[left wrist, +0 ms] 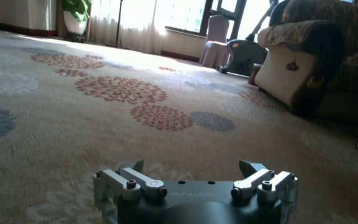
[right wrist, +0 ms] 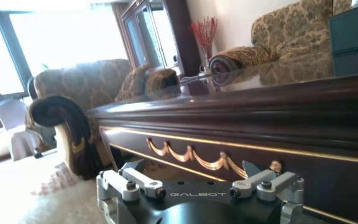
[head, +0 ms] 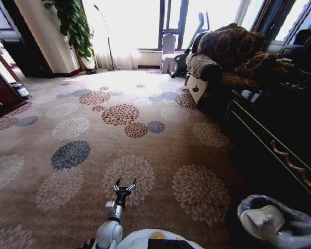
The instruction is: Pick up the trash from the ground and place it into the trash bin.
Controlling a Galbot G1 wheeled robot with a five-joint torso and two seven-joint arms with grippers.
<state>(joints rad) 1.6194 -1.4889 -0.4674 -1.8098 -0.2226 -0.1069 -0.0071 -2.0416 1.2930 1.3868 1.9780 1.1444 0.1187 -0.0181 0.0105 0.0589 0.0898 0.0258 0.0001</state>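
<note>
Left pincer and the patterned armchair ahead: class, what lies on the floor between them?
Bare flowered carpet. In the head view nothing lies on it between the open left pincer and the armchair; the left wrist view shows the same stretch bare.

Matt woven carpet [head: 145,150], glossy dark-wood cabinet [right wrist: 241,121] (gilt trim), fabric sofa [head: 223,57].

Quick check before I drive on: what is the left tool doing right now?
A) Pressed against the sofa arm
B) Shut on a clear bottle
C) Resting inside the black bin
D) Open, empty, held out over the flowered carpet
D: the left tool has its fingers spread with nothing between them, held out low over the flowered carpet, well short of the sofa.
</note>
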